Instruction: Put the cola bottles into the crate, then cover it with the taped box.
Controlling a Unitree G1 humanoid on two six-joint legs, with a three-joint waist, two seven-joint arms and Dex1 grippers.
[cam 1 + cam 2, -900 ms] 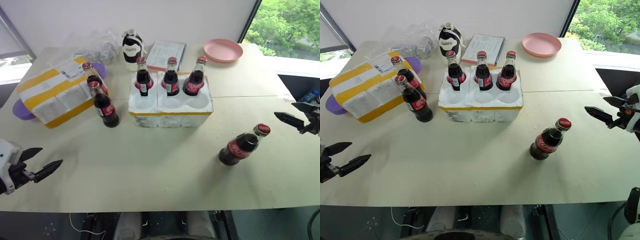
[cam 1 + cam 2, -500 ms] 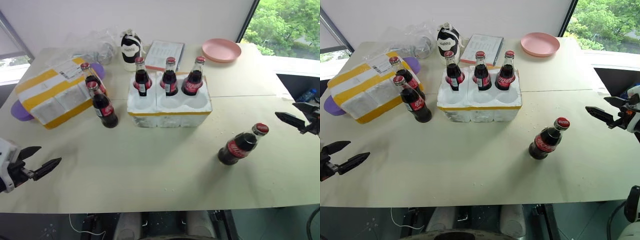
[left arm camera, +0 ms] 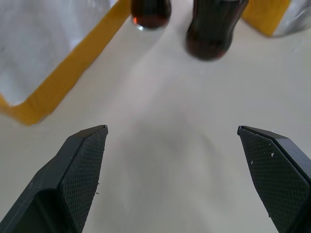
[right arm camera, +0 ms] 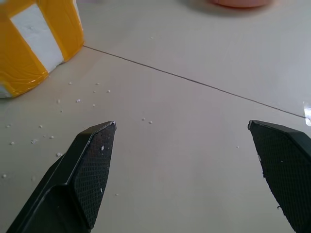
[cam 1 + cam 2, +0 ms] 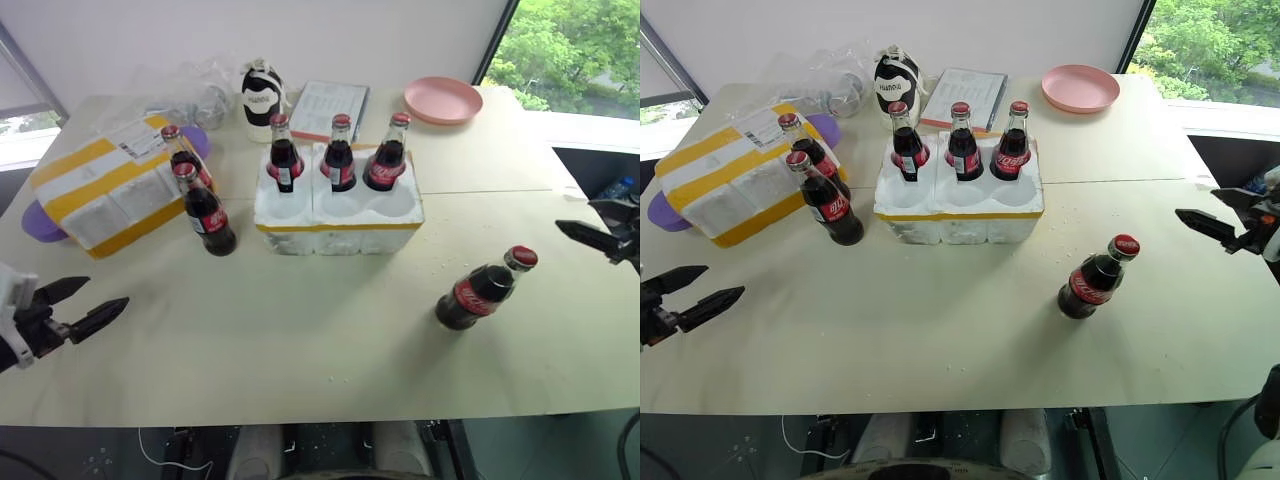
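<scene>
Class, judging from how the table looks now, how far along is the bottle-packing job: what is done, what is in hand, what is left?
Done: three cola bottles stand in the crate. In hand: nothing; left gripper and right gripper are open. Left: the two bottles beside the taped box, the lone bottle, then covering the crate.

The left gripper (image 5: 82, 305) hangs low at the robot's left side, with its two black fingers (image 3: 80, 167) spread wide and nothing between them. The right gripper (image 5: 1218, 213) is out at the robot's far right, and its fingers (image 4: 90, 167) are spread wide with nothing in them too. Both point inward, toward the middle.
</scene>
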